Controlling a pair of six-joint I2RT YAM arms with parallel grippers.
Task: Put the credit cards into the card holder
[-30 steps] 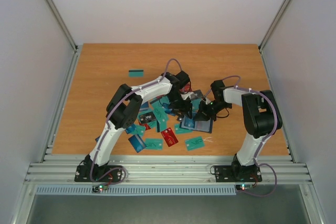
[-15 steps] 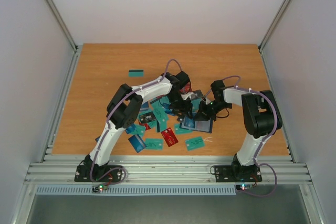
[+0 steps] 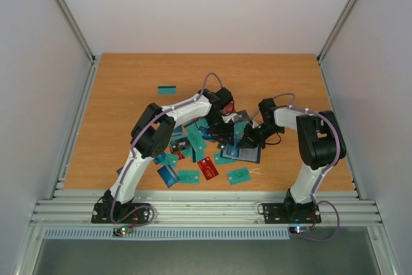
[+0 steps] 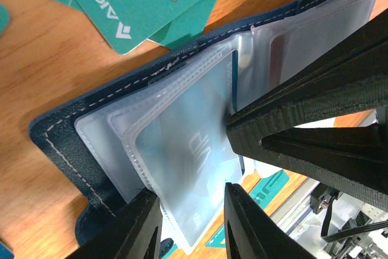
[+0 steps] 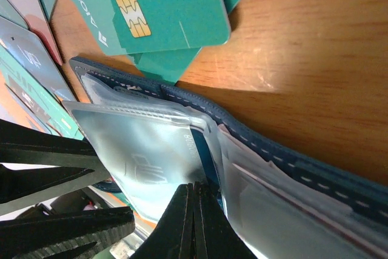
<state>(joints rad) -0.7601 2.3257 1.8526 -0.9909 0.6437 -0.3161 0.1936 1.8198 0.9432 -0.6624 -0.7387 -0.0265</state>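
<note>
The open navy card holder [image 3: 251, 154] lies on the tabletop [image 3: 129, 75] at frame centre, my right jaws closed together against its clear sleeves [image 4: 176, 168], my left jaws apart astride one of them, while many credit cards [image 3: 188, 176] lie loose lower left, so filing looks barely begun.

Bright, even light from above — only faint shadows on the counter [image 3: 129, 82]. Wrist views sharp mid-frame, milky sheen on the card holder [image 4: 182, 150] — nearest edges blur.

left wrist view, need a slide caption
Left end effector straddles a clear sleeve of the open card holder while the shut right end effector touches its pages
</note>
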